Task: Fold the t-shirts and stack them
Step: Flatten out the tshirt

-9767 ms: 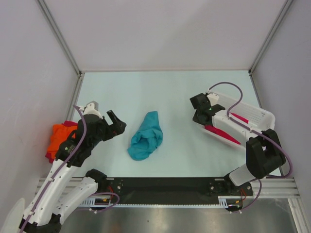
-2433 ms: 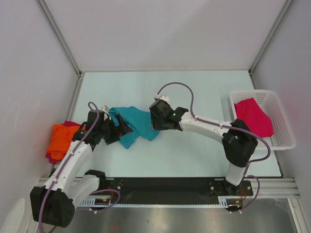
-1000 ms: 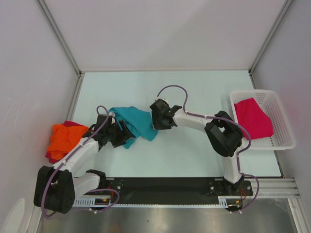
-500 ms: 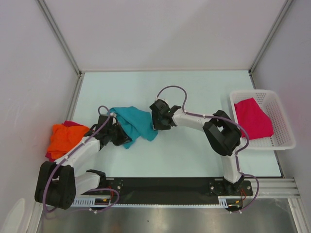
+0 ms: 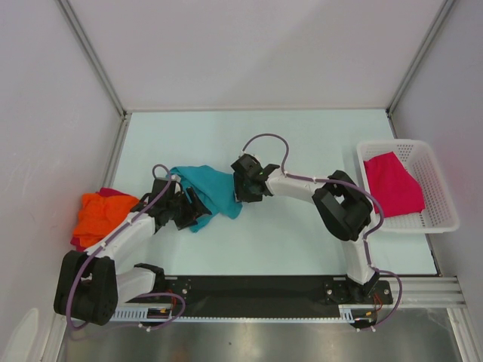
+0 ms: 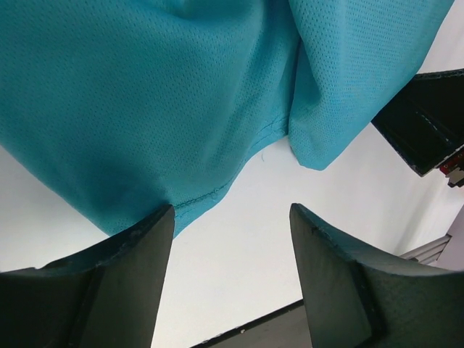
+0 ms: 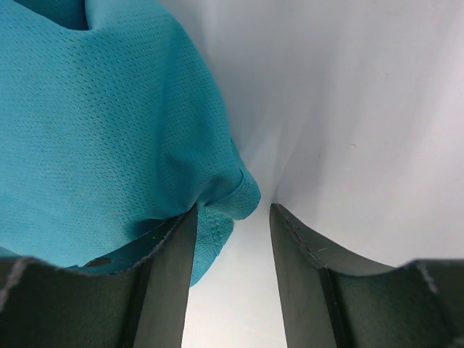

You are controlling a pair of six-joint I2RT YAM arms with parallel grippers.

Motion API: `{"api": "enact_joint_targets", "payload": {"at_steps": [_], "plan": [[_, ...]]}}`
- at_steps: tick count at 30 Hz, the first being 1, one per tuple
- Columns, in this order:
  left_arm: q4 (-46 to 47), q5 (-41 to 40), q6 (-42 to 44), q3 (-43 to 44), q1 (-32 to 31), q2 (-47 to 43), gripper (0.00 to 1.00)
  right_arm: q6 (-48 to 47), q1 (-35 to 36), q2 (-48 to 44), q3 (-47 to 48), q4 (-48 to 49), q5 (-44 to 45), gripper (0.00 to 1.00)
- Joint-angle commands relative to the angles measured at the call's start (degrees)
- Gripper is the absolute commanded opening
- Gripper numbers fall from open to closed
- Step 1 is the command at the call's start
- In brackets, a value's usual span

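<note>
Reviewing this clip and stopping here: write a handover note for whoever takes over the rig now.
Left gripper: open, at the left hem of the teal shirt, nothing held.
Right gripper: open, at its right edge.
Teal shirt: crumpled mid-table, unfolded.
Orange shirt lies on a dark red shirt at the table's left edge; pink shirt in the basket.
Left: fold teal and pink, stack.

White-shelled arms, black joints, looping lilac cables (fingers dark, matte).
</note>
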Motion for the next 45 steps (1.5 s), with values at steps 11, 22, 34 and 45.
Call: {"api": "enact_joint_targets", "payload": {"at_steps": [11, 22, 34, 45], "plan": [[4.1, -0.7, 0.7, -1.7, -0.3, 3.0, 0.43, 2.5, 2.8, -4.7, 0.9, -1.0, 1.0, 0.5], [7.4, 0.0, -0.1, -2.1, -0.3, 5.2, 0.0, 2.6, 4.4, -9.5, -0.3, -0.8, 1.4, 0.45], [-5.4, -5.2, 0.8, 5.3, -0.4, -5.5, 0.0, 4.4, 4.9, -6.8, -1.2, 2.2, -1.8, 0.44], [-13.8, -8.5, 1.2, 13.5, -0.4, -11.4, 0.0, 6.6, 6.0, -9.0, -6.1, 4.2, -3.0, 0.44]]}}
